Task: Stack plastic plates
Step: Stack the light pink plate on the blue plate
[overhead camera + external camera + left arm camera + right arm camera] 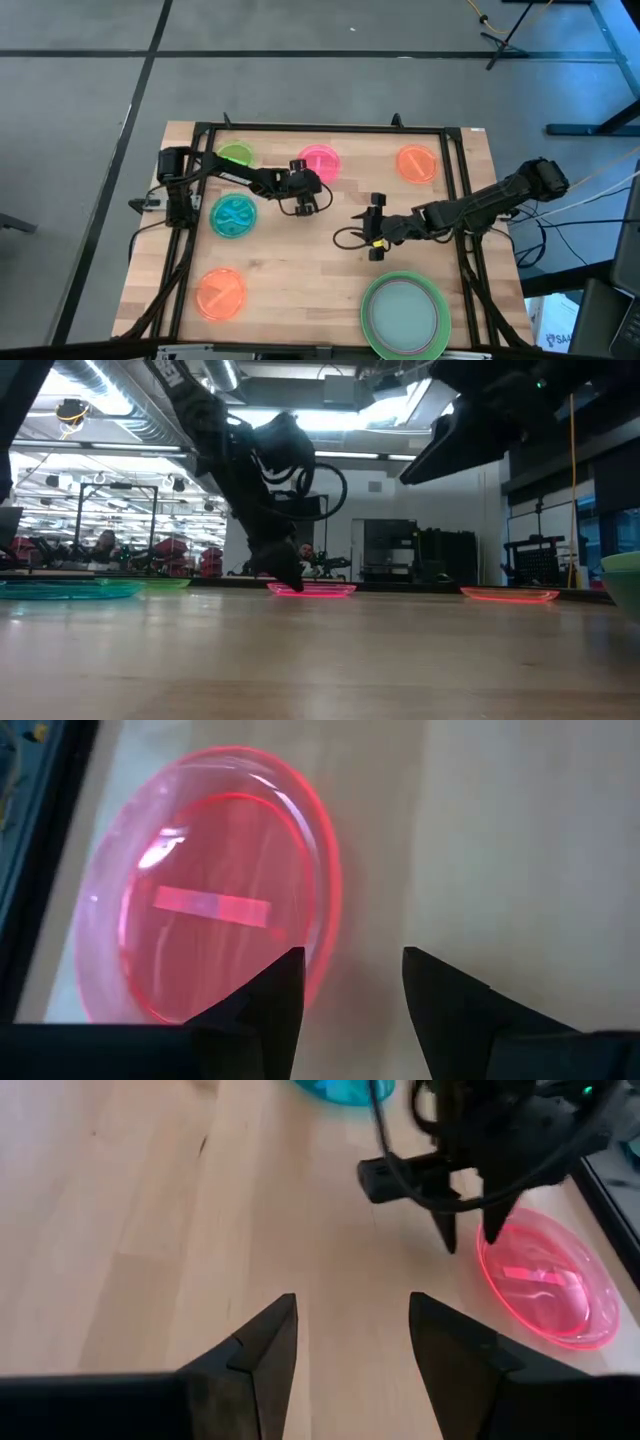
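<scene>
Straddling the pink plate's (215, 890) rim near the tabletop's far edge, left gripper (350, 982) fingers open — positioned to pinch; right gripper (350, 1342) — open, mid-table — moves.

Large open lab or industrial workshop hall. Grey floor (80, 150) is lying around a pale wooden table (300, 260) that is sitting inside a black metal frame (320, 128), with cables (580, 205) trailing off beside it. Beyond the table edge, the low view is showing exposed silver ducting (110, 405) and strip lighting (345, 420) running overhead, rows of equipment racks (120, 540), dark cabinets (415, 555), and a seated person (103, 543) far back.
</scene>
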Robot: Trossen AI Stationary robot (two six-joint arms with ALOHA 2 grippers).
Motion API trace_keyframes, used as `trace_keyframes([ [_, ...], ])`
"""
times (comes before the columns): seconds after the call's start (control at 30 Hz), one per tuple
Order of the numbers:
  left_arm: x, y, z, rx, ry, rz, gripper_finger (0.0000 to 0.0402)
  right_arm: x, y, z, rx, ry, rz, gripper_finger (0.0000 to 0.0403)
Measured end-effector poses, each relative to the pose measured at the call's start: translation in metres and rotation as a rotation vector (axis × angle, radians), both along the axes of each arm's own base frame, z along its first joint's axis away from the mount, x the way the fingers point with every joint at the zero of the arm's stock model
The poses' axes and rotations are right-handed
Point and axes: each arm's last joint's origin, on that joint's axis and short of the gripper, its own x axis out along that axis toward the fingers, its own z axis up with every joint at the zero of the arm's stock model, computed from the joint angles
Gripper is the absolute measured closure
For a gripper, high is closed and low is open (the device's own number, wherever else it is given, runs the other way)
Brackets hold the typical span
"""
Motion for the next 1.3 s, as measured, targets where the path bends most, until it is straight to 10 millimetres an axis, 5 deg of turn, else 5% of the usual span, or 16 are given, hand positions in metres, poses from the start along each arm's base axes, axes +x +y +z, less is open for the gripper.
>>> trace_keyframes([
  [0.67,-0.003,0.051,-0.019,-0.099,-0.052,-0.064,0.0246,0.009,-0.040,0.000,0.008,-0.001,-0.122,0.0219],
  [1.03,-0.001,0.044,-0.021,-0.113,-0.042,-0.109,0.0384,0.009,-0.039,0.000,0.078,-0.022,-0.163,0.0219],
  [1.3,0.004,0.006,-0.002,-0.051,-0.022,-0.173,0.0398,0.014,-0.032,0.008,0.154,-0.064,-0.078,0.0219],
])
